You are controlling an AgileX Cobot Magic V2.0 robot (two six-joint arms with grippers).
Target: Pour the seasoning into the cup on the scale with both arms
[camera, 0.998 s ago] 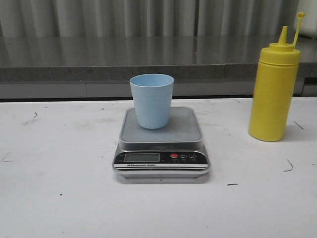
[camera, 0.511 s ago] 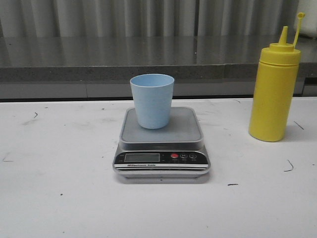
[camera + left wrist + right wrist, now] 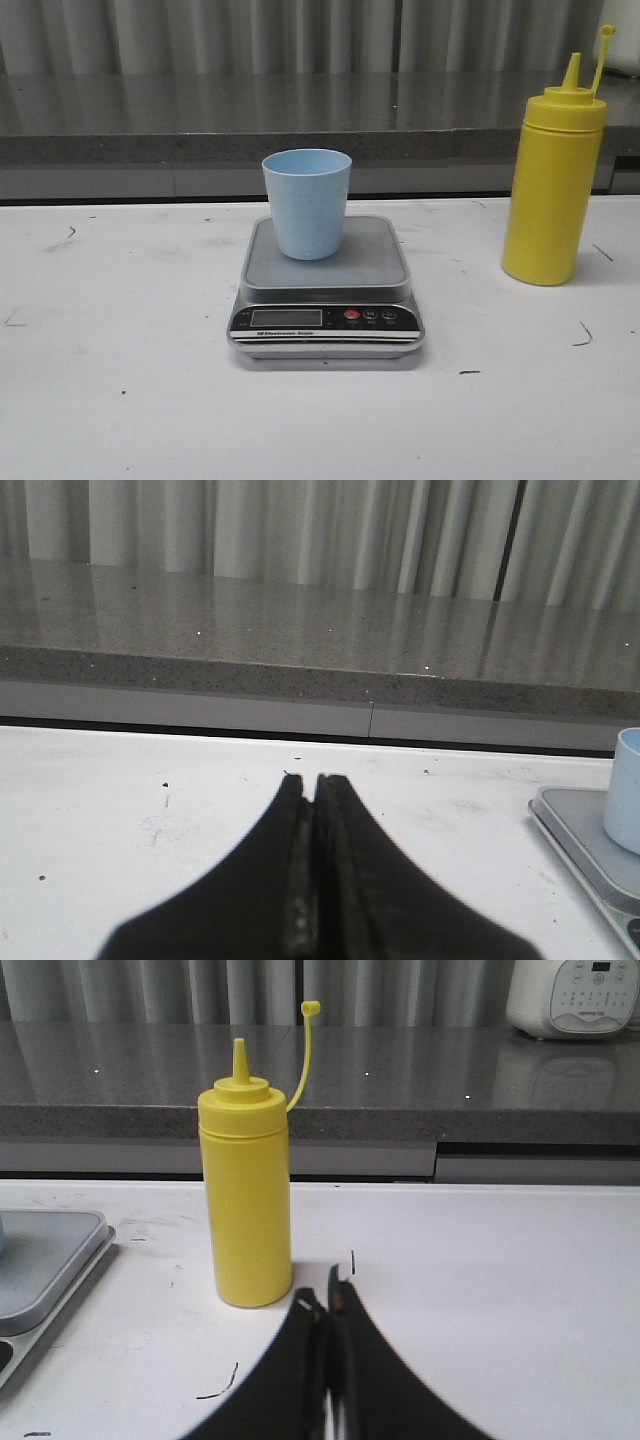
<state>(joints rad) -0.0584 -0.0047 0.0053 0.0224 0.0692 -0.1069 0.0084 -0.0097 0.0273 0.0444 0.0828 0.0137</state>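
A pale blue cup [image 3: 307, 203] stands upright on the steel platform of the silver scale [image 3: 326, 290] in the middle of the white table. The yellow seasoning bottle [image 3: 553, 180] stands upright to the right of the scale, its cap strap sticking up. No arm shows in the front view. In the left wrist view my left gripper [image 3: 312, 780] is shut with nothing in it, off to the left of the scale [image 3: 585, 845] and cup [image 3: 624, 790]. In the right wrist view my right gripper [image 3: 325, 1295] is shut and empty, short of the bottle [image 3: 246, 1200].
A grey stone counter [image 3: 300, 120] runs behind the table with curtains above it. A white appliance [image 3: 575, 995] sits on that counter far right. The table [image 3: 120, 380] bears small black marks.
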